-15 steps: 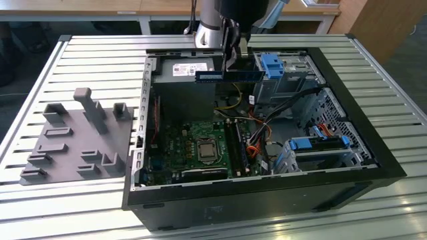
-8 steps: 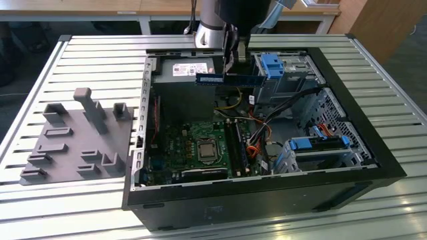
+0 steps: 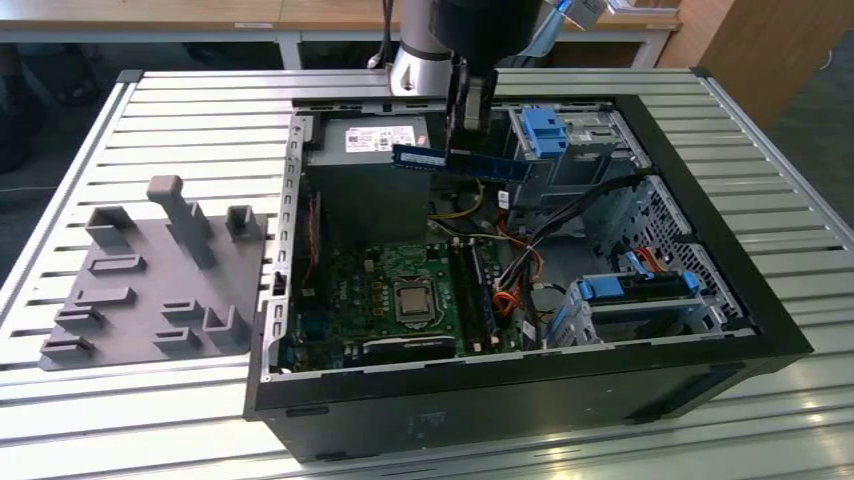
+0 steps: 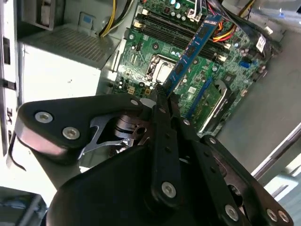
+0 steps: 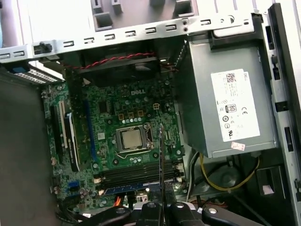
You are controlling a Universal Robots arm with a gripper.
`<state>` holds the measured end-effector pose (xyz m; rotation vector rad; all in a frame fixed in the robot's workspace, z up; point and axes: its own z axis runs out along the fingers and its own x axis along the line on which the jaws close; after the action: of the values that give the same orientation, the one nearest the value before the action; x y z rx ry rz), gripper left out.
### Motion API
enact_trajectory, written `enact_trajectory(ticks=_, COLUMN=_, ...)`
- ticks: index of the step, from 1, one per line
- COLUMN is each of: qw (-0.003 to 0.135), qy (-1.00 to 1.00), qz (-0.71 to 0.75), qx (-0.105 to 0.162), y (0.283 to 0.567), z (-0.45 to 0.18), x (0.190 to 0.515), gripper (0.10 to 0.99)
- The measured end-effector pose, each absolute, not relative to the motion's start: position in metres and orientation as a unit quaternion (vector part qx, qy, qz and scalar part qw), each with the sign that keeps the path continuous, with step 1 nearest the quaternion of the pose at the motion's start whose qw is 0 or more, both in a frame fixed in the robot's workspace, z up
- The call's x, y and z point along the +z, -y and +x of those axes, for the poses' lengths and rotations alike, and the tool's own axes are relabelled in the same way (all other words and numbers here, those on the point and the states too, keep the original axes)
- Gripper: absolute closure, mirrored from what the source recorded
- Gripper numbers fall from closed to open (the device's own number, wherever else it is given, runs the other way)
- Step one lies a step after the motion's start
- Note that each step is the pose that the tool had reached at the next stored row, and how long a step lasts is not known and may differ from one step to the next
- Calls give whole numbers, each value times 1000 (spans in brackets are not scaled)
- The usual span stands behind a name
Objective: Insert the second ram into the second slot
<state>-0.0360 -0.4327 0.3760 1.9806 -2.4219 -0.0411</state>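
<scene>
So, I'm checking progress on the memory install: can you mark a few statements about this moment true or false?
1. The gripper is shut on the second ram. True.
2. The ram is seated in a slot. False: it hangs above the motherboard.
3. A lid covers the computer. False: the computer case lies open.
4. The gray fixture plate lies at the exterior view's left of the case. True.

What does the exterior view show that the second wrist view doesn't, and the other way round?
Exterior view's own: the grey fixture plate beside the case, and the blue drive brackets. Second wrist view's own: the silver bolts on the claw's links. Shared: the claw shut on the second ram, held above the motherboard.
</scene>
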Motion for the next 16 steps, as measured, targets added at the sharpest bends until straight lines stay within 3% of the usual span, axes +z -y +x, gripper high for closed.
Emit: enact_trajectory(ticks=16, qw=6, qy=858, qz=514, qx=-12, y=433, z=-36, x=368, gripper=945)
